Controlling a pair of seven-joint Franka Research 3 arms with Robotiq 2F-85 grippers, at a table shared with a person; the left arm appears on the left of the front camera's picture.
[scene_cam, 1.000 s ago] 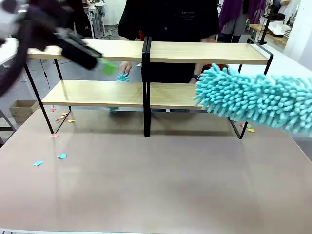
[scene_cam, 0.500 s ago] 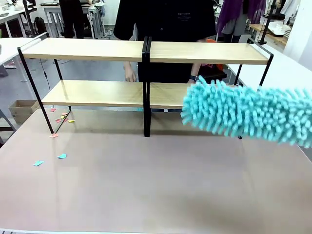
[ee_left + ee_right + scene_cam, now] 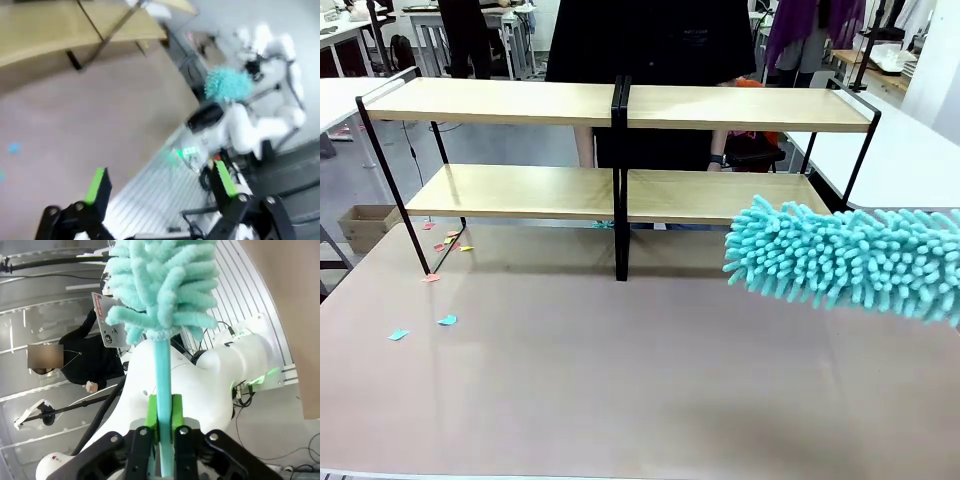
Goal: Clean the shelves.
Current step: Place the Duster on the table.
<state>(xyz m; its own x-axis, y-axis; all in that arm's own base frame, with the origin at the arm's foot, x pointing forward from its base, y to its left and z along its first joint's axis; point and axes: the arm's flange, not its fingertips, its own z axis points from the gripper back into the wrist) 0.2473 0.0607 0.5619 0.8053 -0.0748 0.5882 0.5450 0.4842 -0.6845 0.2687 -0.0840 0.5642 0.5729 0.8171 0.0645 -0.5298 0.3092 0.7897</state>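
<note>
The shelves (image 3: 520, 102) stand across the far half of the table, two wooden boards above and two below in a black frame. A fluffy teal duster (image 3: 845, 262) hangs at the right, in front of the lower right board and well above the table. In the right wrist view my right gripper (image 3: 164, 420) is shut on the duster's thin teal handle (image 3: 162, 375), with the duster head (image 3: 160, 285) above. My left gripper (image 3: 160, 182) is open and holds nothing, out over the table's near edge, far from the shelves (image 3: 45, 30).
A person in black (image 3: 660, 40) stands behind the shelves. Small coloured paper scraps (image 3: 447, 320) lie on the brown table (image 3: 620, 380) at the left, with more by the shelves' left foot (image 3: 445, 243). A white table (image 3: 900, 150) stands at the right.
My left arm has drawn back out of the front view. The duster swung left along the lower right board, then dropped lower and back to the right. The person's hand behind the shelves has moved lower.
</note>
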